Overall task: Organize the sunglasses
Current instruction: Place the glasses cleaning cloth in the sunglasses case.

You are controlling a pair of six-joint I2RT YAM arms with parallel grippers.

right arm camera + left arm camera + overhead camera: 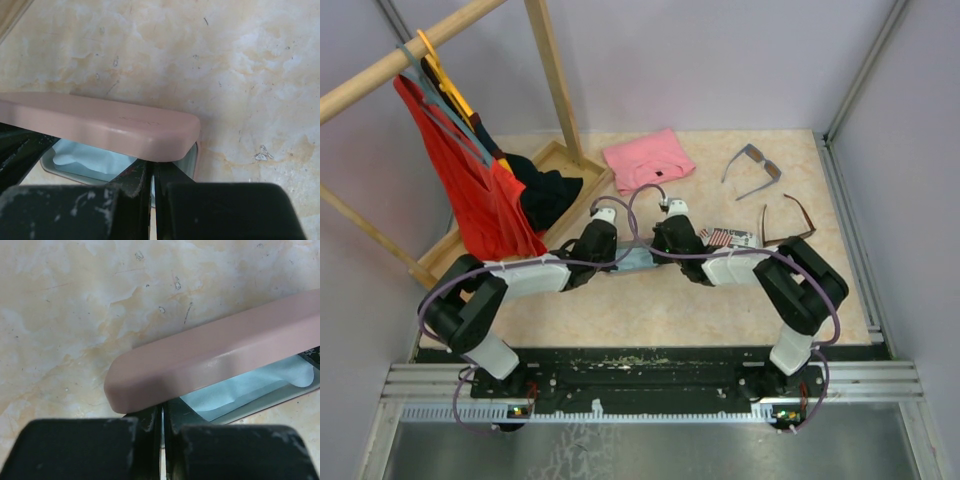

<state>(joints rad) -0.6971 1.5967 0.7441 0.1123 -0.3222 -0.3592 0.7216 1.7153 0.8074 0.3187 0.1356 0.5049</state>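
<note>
Top external view: two pairs of sunglasses lie on the table at the upper right of the frame, both unfolded and apart from each other. The grey-blue pair is farther up. The brown pair lies below it, just right of one flag-patterned case. One piece of pink folded fabric lies at upper centre, and one wooden rack with hanging garments occupies the upper left.

Left wrist view: the left gripper has its fingers pressed together at the end of one pink case. The lid is raised, and one light blue cloth lies inside.

Right wrist view: the right gripper also has its fingers pressed together, at the opposite end of the same case. Whether either gripper nips the case rim cannot be determined. Neither gripper touches the sunglasses.
</note>
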